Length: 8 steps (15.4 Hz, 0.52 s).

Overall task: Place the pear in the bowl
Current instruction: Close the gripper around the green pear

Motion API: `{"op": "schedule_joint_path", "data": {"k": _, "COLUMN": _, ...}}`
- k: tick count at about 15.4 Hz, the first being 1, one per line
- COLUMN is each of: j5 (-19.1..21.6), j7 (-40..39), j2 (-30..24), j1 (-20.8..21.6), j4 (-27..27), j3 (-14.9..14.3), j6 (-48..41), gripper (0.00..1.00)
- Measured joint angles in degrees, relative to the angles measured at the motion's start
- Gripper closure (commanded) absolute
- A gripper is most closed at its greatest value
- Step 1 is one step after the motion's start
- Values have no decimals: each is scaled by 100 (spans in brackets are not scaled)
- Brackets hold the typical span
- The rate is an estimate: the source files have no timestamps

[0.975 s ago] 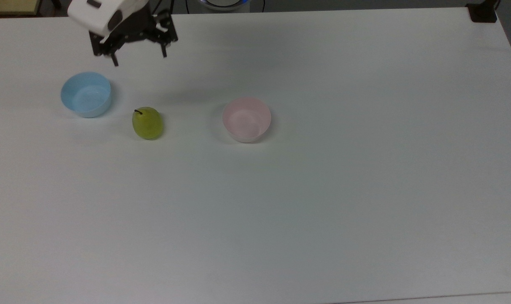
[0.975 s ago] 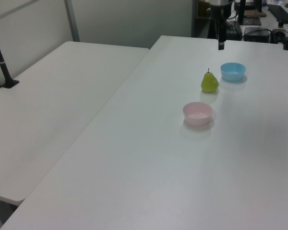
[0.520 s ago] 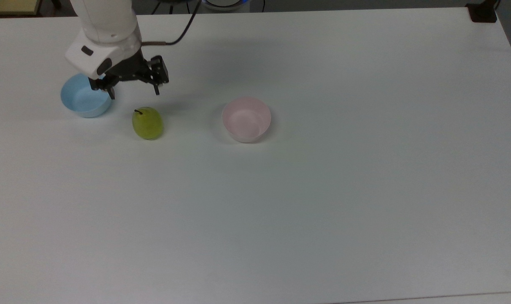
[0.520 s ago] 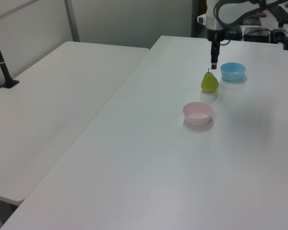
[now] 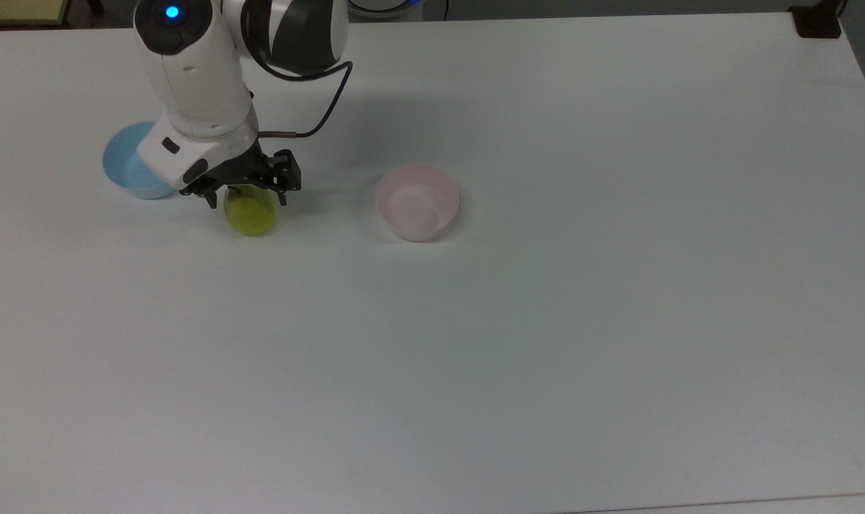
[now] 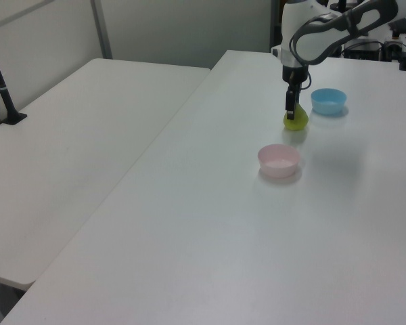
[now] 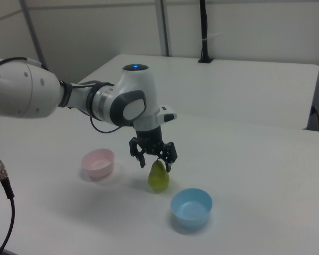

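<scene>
- The pear [image 5: 249,214] [image 6: 297,120] [image 7: 159,177] stands upright on the white surface [image 5: 546,321] [image 6: 223,223] [image 7: 255,175], in the strip near the edge at the top view's top and toward the top view's left corner.
- The claw [image 5: 247,198] [image 6: 290,110] [image 7: 154,161] sits right over the pear, pointing down, its two black fingers [image 5: 283,193] spread wide, one on each side of the fruit's upper part.
- The fingers straddle the pear's top but I see a gap on both sides in the right view; it has hold of nothing.
- The pear's bottom rests on the surface; its stem is hidden behind the claw in the top view.
- The pink bowl [image 5: 417,202] [image 6: 279,160] [image 7: 98,162] stands well apart from the pear, toward the top view's right, with bare surface between them. Nothing lies in it.
- The blue bowl [image 5: 128,171] [image 6: 328,101] [image 7: 191,207] stands near the pear on its other side, toward the top view's left; the arm's white wrist [image 5: 198,146] covers part of its rim in the top view.
- In the right view the pear sits between the two bowls, the blue one closer to it.
- The arm [image 5: 189,71] [image 6: 318,34] [image 7: 69,101] reaches in over the edge at the top view's top, with a black cable [image 5: 325,107] looping beside it.
- A second white table [image 6: 74,142] stands alongside the surface at the left view's left.
</scene>
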Motion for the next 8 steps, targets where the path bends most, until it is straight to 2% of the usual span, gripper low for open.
{"op": "schedule_joint_path", "data": {"k": 1, "j5": -10, "j7": 0, "j2": 43, "j1": 4, "j4": -13, "j3": 0, "j6": 0, "gripper": 0}}
{"op": "schedule_joint_path", "data": {"k": 3, "j5": -124, "j7": 0, "j2": 94, "j1": 9, "j4": -54, "j3": 0, "j6": 1, "gripper": 16}}
{"op": "schedule_joint_path", "data": {"k": 5, "j5": -199, "j7": 0, "j2": 98, "j1": 12, "j4": -123, "j3": 0, "j6": 7, "gripper": 61}}
{"op": "schedule_joint_path", "data": {"k": 6, "j5": -210, "j7": 0, "j2": 98, "j1": 12, "j4": -153, "j3": 0, "j6": 85, "gripper": 81}}
{"op": "schedule_joint_path", "data": {"k": 7, "j5": -212, "j7": 0, "j2": 98, "j1": 12, "j4": -198, "j3": 0, "j6": 252, "gripper": 96}}
{"op": "schedule_joint_path", "data": {"k": 8, "j5": -212, "j7": 0, "j2": 96, "j1": 12, "j4": -252, "j3": 0, "j6": 438, "gripper": 100}}
